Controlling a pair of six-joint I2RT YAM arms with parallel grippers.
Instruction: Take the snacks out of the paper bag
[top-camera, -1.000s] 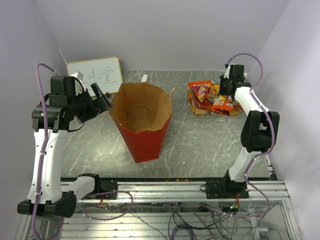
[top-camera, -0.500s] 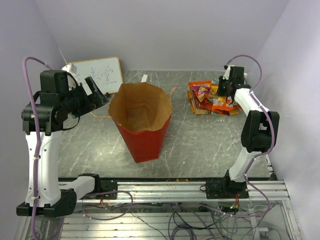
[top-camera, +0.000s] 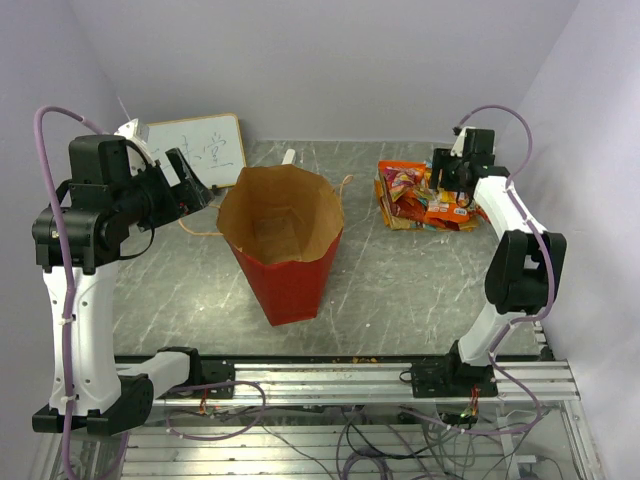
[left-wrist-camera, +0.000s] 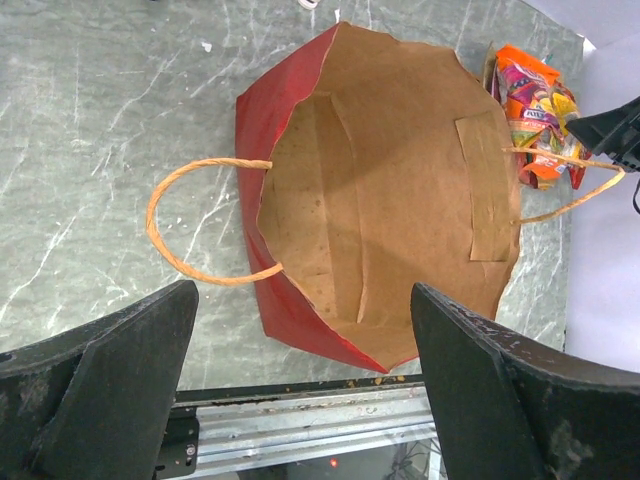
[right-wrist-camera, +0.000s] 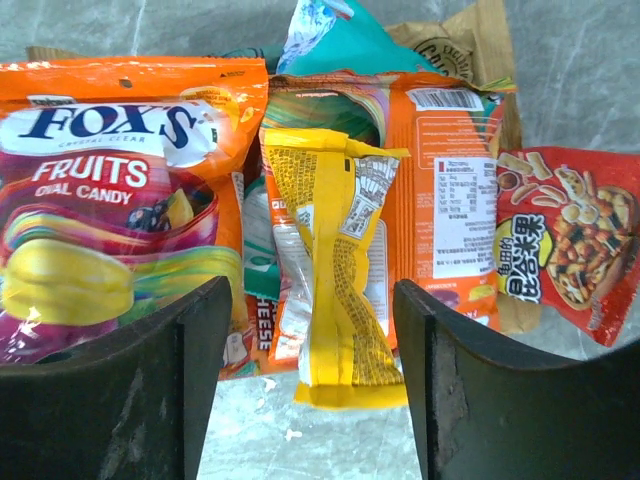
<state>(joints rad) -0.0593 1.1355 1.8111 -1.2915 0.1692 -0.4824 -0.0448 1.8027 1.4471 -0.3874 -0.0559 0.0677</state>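
The red paper bag (top-camera: 285, 250) stands upright in the middle of the table, mouth open. In the left wrist view its brown inside (left-wrist-camera: 390, 200) shows no packets. The snacks (top-camera: 415, 195) lie in a heap at the back right. My right gripper (top-camera: 452, 178) hangs over that heap, open. In its wrist view a yellow packet (right-wrist-camera: 340, 270) lies loose between the spread fingers of the right gripper (right-wrist-camera: 312, 300), on top of orange packets. My left gripper (top-camera: 195, 182) is raised left of the bag, open and empty, the left gripper (left-wrist-camera: 303, 300) looking down into the bag.
A white whiteboard (top-camera: 190, 148) leans at the back left, behind the left arm. The bag's cord handle (left-wrist-camera: 170, 235) loops onto the table on its left side. An aluminium rail (top-camera: 340, 378) runs along the near edge. Purple walls close in on both sides.
My right gripper has opened and let the yellow packet go onto the heap. The left arm has lifted, staying to the left of the bag's rim.
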